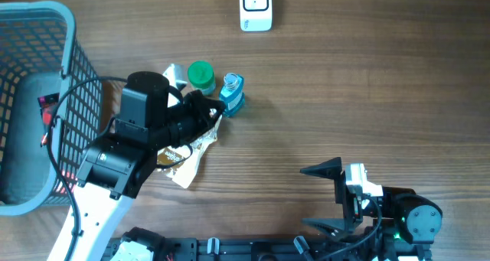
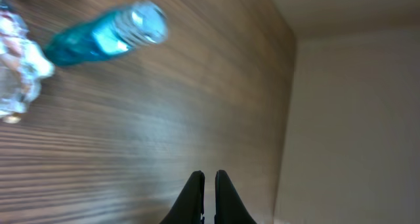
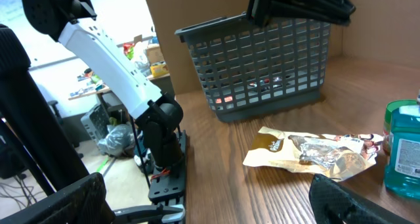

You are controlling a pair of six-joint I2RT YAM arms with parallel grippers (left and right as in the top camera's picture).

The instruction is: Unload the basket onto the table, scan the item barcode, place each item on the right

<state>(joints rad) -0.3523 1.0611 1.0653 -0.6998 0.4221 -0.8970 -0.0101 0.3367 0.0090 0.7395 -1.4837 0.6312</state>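
The left arm (image 1: 126, 150) reaches across the bench (image 1: 344, 92) from the lower left. Its wrist sits over a crumpled foil packet (image 1: 187, 158) and beside two small bottles. In the left wrist view, the left fingers (image 2: 199, 184) are pressed together with nothing between them, and they hang over bare wood. The blue bottle (image 2: 105, 33) is well apart from the fingertips in that view, with its clear ribbed cap toward the bench's far edge. In the overhead view, the blue bottle (image 1: 232, 94) is left of centre on the bench, just beside a green-capped bottle (image 1: 201, 75) on its left and near the top edge of the packet. In the right wrist view, the blue bottle (image 3: 401, 161) appears to stand upright, long axis vertical and cap end up; the frame edge cuts it off. No barcode can be made out on it in any view. The white scanner (image 1: 256, 8) lies at the far edge of the bench, well apart from the bottles. The right fingers (image 1: 325, 170) are spread wide near the front right corner, hold nothing, and point toward the packet (image 3: 308, 152) and the grey basket (image 3: 262, 60). The basket stands at the bench's left end.
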